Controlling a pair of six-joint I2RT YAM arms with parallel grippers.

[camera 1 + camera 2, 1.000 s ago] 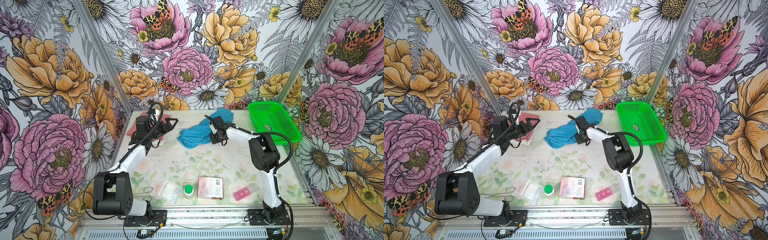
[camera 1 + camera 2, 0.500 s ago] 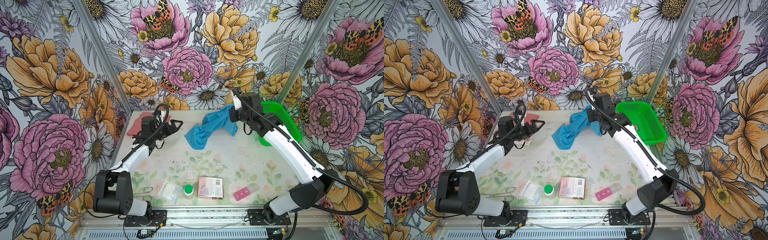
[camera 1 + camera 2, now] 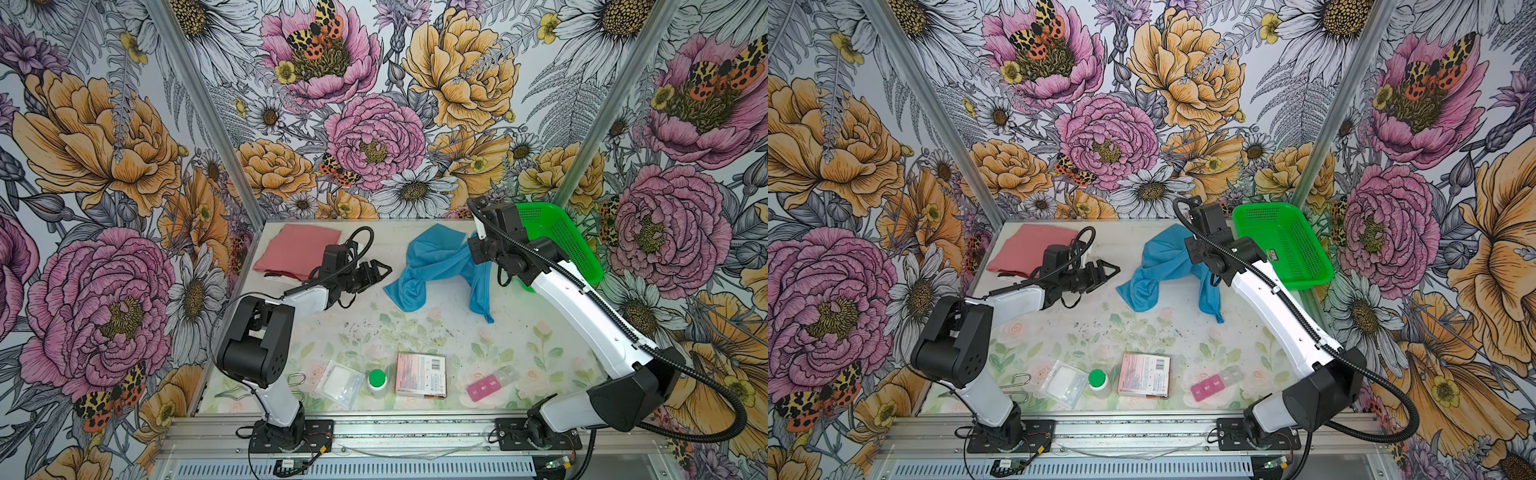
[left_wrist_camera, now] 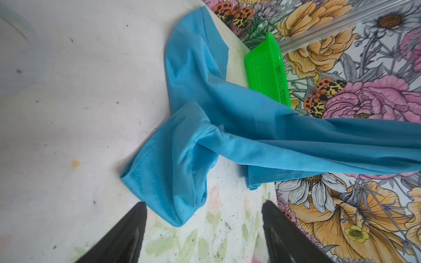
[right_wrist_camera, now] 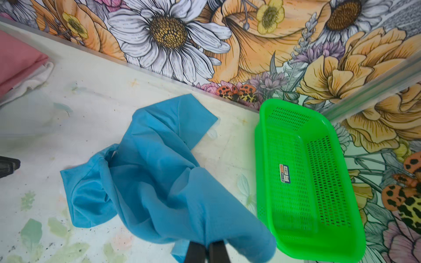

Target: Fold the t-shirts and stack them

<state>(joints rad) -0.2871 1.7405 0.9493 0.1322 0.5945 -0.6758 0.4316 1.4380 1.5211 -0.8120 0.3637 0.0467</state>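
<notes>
right claw clamps the blue t-shirt; left claw gapes wide, empty, just beside its corner.

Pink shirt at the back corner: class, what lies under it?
White cloth pokes out from under the pink shirt. The shirt covers the rest, so how far it runs, or what else lies below, cannot be seen.

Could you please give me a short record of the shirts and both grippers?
Blue shirt: crumpled sky-blue cloth t-shirt, one end lifted
Right gripper: fingers shut on the blue shirt
Left gripper: open, empty, facing the shirt
Pink shirt: folded salmon-pink cloth t-shirt, back left, over white fabric
Basket: empty green plastic mesh basket, back right
</notes>
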